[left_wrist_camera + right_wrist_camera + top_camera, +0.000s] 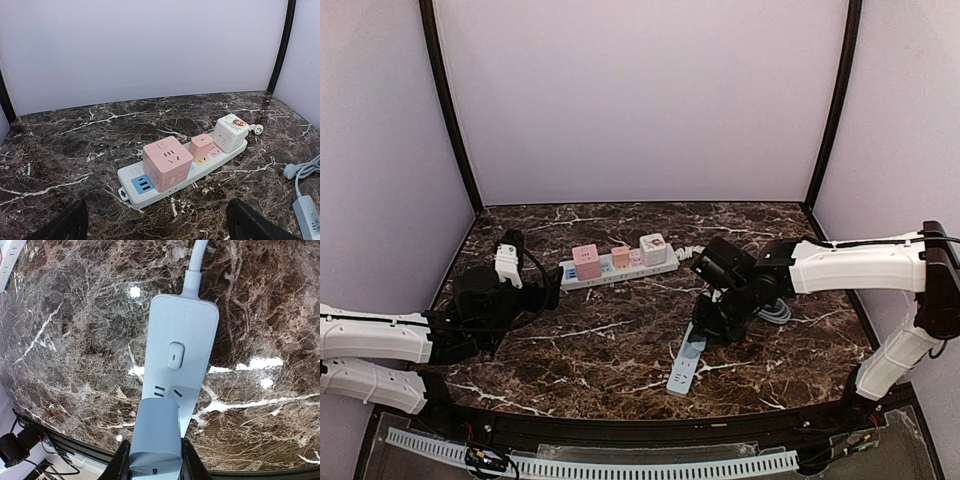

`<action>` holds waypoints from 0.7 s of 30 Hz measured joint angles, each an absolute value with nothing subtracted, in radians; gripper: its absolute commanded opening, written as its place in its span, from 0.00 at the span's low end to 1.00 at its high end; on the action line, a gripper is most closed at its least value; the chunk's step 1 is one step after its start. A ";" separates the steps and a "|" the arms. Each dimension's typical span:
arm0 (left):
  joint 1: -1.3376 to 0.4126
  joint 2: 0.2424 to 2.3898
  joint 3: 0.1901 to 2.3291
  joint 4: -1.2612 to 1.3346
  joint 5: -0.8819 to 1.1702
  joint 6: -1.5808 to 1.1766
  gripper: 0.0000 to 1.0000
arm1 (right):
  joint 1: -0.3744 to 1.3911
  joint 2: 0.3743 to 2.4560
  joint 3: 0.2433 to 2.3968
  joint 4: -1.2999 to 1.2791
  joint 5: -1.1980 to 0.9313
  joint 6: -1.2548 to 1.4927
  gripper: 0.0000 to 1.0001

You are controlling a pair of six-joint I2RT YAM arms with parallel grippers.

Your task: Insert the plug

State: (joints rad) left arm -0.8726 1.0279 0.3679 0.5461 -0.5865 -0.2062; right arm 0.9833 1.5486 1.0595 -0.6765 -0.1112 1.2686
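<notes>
1. A dark, white-veined marble table (600, 360) stands between pale lilac walls (640, 100).
2. A white power strip (200, 172) carrying cube adapters lies mid-table, and a grey strip (175, 340) lies nearer the front.
3. The left gripper (157, 227) is raised, facing the white strip, spread wide and empty.
4. The right gripper (155, 460) reaches down, clamping the grey plug (156, 437) on the grey strip's socket; whether it is fully seated is unclear.

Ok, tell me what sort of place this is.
Probably a robot test booth: plain lilac walls and black corner posts box in a marble-patterned tabletop, and a robot's right end effector holds a plug at a power strip.
</notes>
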 measured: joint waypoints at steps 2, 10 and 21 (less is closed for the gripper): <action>-0.873 1.028 0.368 0.546 -0.585 -0.207 0.96 | 0.983 1.557 1.060 -0.676 -0.111 1.266 0.00; -0.873 1.028 0.368 0.546 -0.584 -0.211 0.95 | 0.984 1.574 1.069 -0.667 -0.104 1.261 0.00; -0.873 1.011 0.368 0.545 -0.584 -0.212 0.95 | 0.984 1.589 1.098 -0.705 -0.060 1.262 0.00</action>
State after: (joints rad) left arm -0.8726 1.0111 0.3676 0.5453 -0.5842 -0.2119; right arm 0.9840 1.5894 1.0981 -0.7048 -0.0605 1.2625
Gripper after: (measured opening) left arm 0.949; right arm 0.256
